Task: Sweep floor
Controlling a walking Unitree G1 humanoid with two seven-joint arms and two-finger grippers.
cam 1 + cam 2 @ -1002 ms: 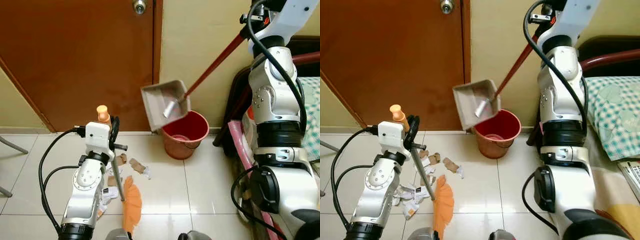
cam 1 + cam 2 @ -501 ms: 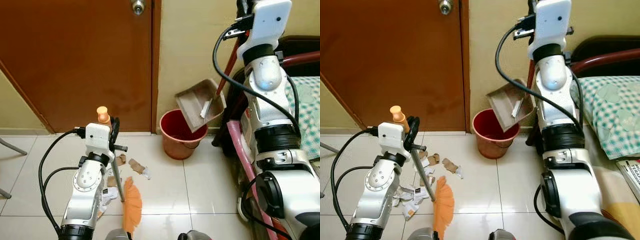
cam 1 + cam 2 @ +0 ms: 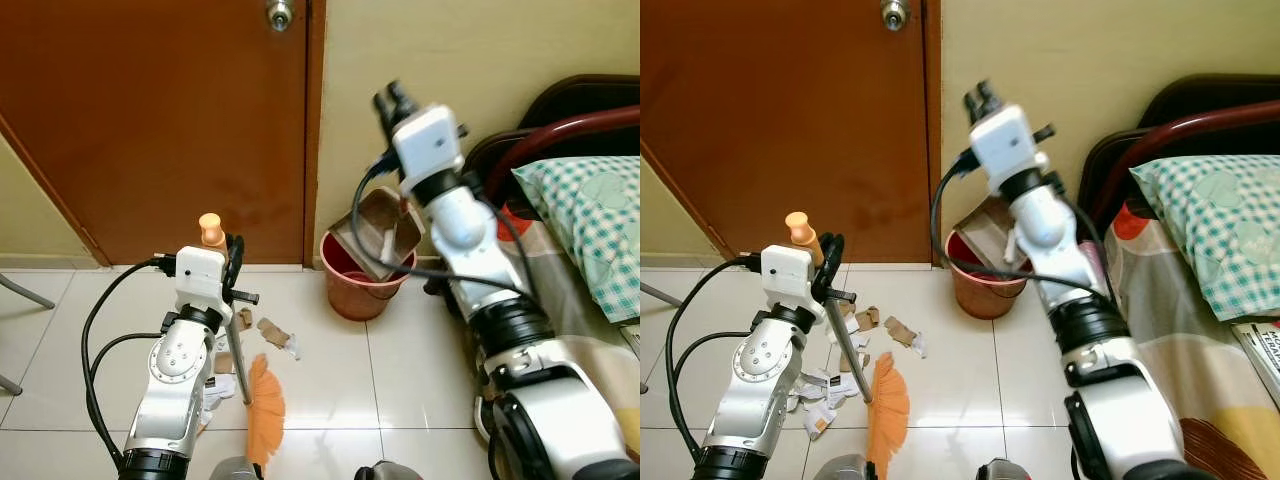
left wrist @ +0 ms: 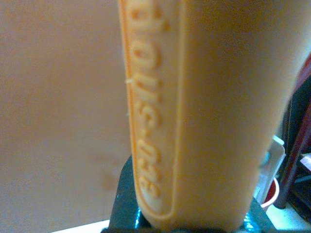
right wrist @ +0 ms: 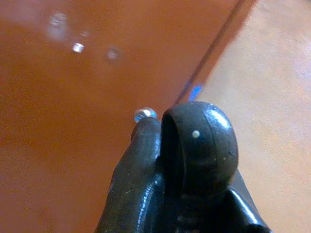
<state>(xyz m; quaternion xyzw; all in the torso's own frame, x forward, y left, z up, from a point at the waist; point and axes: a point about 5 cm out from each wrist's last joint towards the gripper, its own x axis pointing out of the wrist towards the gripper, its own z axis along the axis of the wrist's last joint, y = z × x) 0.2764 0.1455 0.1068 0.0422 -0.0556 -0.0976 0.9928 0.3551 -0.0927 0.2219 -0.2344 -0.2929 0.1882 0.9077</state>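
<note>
- Centrally, a round red plastic bucket [image 3: 365, 285] stands on the pale glossy floor tiles [image 3: 330, 370], close against the cream wall beside the brown wooden door [image 3: 150, 120].
- Tipped into the bucket's mouth is a beige plastic dustpan [image 3: 380, 235], a shallow square tray with raised sides — its open face turned up and outward, its lower edge down inside the rim. What lies inside the bucket cannot be made out.
- Above the bucket the right gripper [image 3: 392, 100] is raised at the end of the silver arm; in the wrist view its black fingers [image 5: 146, 160] hold nothing.
- Left of the bucket, the left gripper [image 3: 232, 262] clasps the handle grip of an orange broom [image 3: 262, 405]; the smooth orange handle tip [image 3: 210, 228] pokes up above it, with raised lettering visible in the wrist view.
- The broom's fan-shaped orange bristles rest on the tiles, forward and left of the bucket.
- Torn brown and white paper scraps [image 3: 272, 332] lie scattered on the floor between the broom and the bucket.
- Right of the bucket — a dark curved bed frame [image 3: 560, 120] and a green checked pillow [image 3: 590, 215].
</note>
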